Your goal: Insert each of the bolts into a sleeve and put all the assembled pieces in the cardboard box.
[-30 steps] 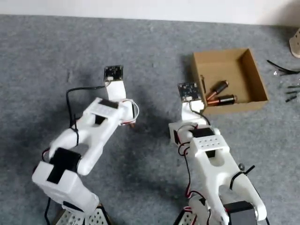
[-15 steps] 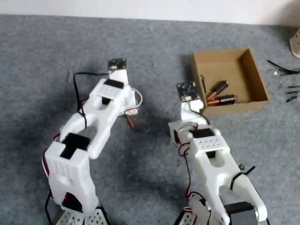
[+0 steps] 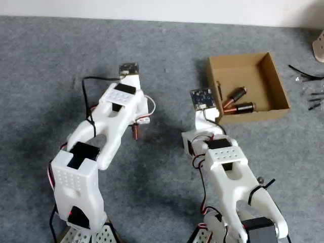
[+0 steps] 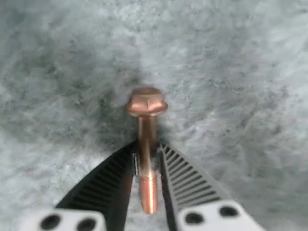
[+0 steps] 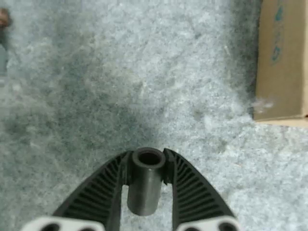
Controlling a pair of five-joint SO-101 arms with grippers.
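1 copper hex-head bolt (image 4: 146,139) clamped in left fingers (image 4: 108,182), dark hollow sleeve (image 5: 145,185) gripped in right fingers (image 5: 191,190)

My table (image 3: 45,61) is covered in grey felt. Far off to my right the cardboard box (image 3: 263,114) sits on it, and a few small dark bits (image 3: 315,100) lie beyond, at the right edge.

A fuzzy, mottled grey mat (image 3: 45,55) covers the table, with soft shadow darkening it toward 9 o'clock. A white strip (image 3: 152,9) runs along the 12 o'clock edge. Near 3 o'clock lie a thin dark wire (image 3: 302,74) and small dark bits (image 3: 315,100).
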